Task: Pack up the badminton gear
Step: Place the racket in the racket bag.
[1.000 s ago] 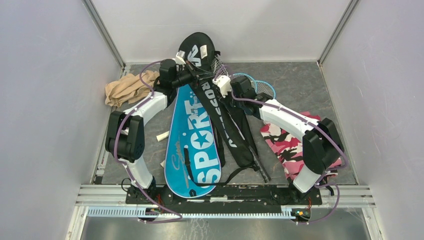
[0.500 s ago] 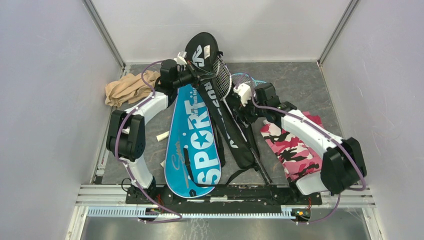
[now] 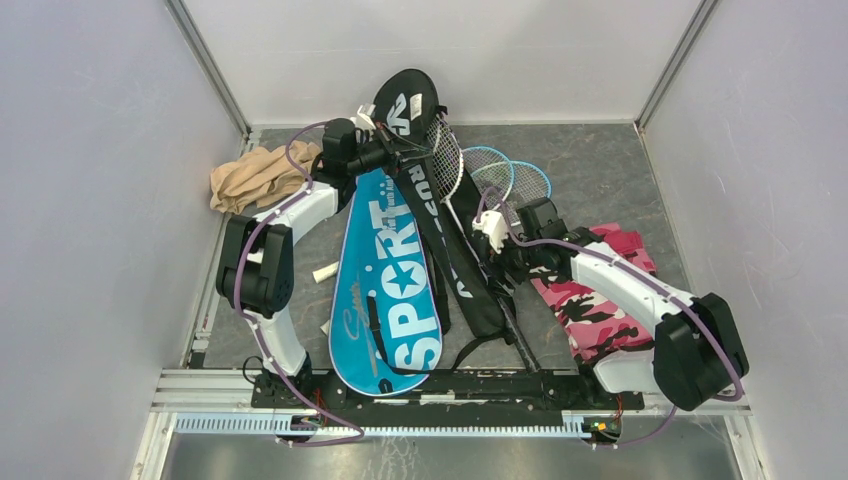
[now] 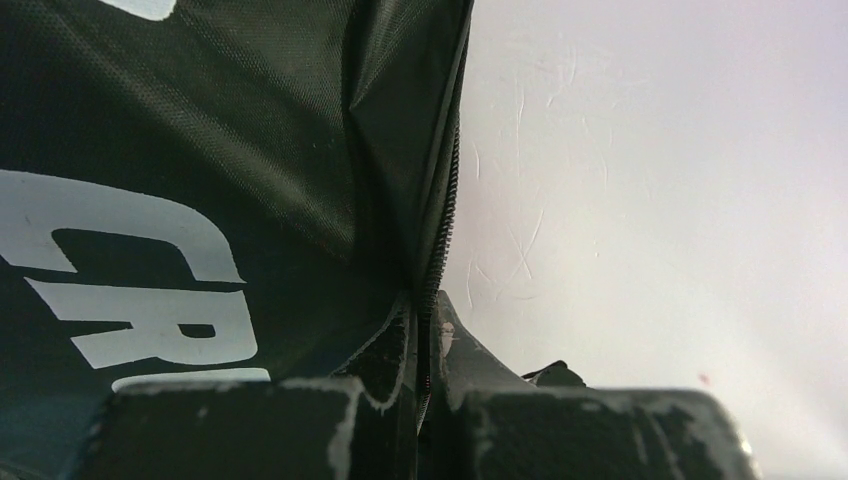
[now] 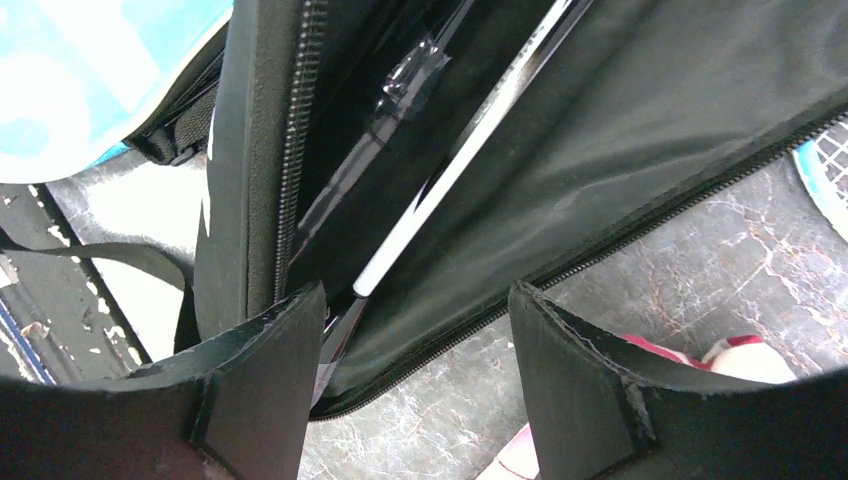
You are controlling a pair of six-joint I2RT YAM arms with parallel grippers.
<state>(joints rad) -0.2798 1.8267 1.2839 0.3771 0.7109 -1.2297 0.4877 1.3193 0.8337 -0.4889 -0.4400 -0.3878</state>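
Observation:
The black "CROSSWAY" cover (image 3: 405, 105) lies unzipped down the middle, its long neck reaching the near side. My left gripper (image 3: 403, 150) is shut on its zipper edge (image 4: 428, 300), holding the flap up. A silver racket's head (image 3: 447, 160) sticks out at the cover's mouth, and its shaft (image 5: 470, 150) runs inside the open cover (image 5: 620, 130). My right gripper (image 3: 503, 262) hangs open over the cover's neck, its fingers (image 5: 260, 350) holding nothing. Blue rackets (image 3: 512, 178) lie on the floor to the right. The blue "SPORT" cover (image 3: 390, 290) lies to the left.
A tan cloth bundle (image 3: 255, 178) sits at the back left. A pink camouflage cloth (image 3: 590, 290) lies under my right arm, with its edge (image 5: 700, 352) beside the right finger. A small white piece (image 3: 325, 272) rests left of the blue cover. Walls close in on three sides.
My right gripper opened, left the silver racket's head and drew back toward the near side along the black cover. The racket head now rests at the cover's mouth. The left gripper held still.

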